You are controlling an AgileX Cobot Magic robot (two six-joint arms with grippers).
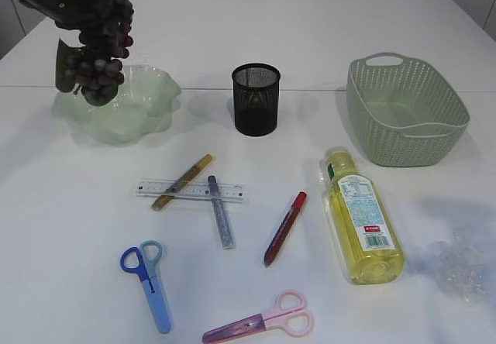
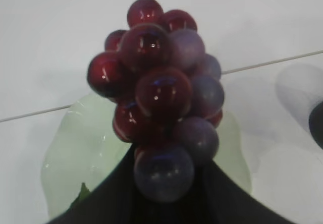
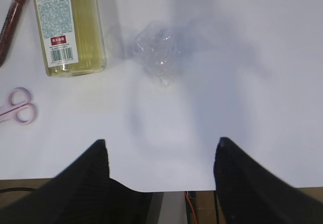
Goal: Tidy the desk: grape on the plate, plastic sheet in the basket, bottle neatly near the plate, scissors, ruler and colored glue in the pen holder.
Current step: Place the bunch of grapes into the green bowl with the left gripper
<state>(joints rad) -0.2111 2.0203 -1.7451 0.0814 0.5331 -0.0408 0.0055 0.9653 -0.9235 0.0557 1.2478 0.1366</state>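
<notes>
Pink scissors (image 1: 260, 322) hug the table's near edge; left gripper (image 1: 81, 30) clamps grapes (image 1: 97, 46); right gripper (image 3: 160, 148) gapes.

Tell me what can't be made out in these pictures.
- Left fingers: left wrist view, grape bunch covers their tips.
- Bottle cap: right wrist view, cut by top edge.
- Plastic sheet: exterior view, blurred at right edge.
- Bottle label text: too small.

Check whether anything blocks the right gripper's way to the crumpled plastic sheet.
Nothing visible does. The right gripper stands open over bare table, and the plastic sheet lies straight ahead of it. The bottle and pink scissors lie off to one side, clear of that line.
</notes>
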